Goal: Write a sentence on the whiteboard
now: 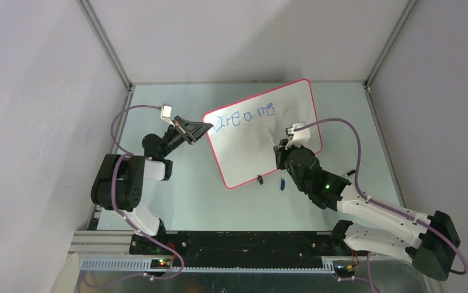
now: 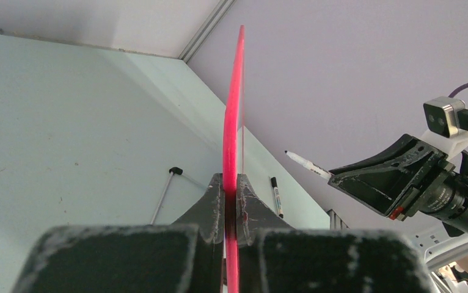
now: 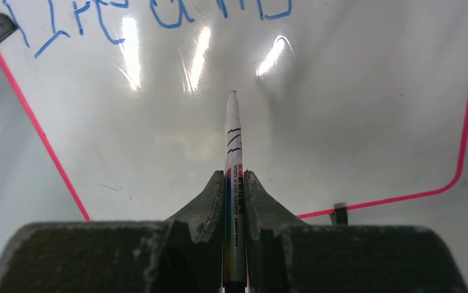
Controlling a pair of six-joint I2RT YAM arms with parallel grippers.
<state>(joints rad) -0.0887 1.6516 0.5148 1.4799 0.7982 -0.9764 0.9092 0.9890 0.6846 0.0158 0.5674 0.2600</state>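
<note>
Pale green table, walled on 3 sides. Lying on it: 1 loose marker, by the right arm, well to the right of the tilted whiteboard, whose black clip foot sits at the table surface.

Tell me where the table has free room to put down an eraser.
Free: the table between the left arm and the whiteboard, and the strip right of the whiteboard, beyond the loose marker. Crowded: around the blue object and the right tool with its marker.
</note>
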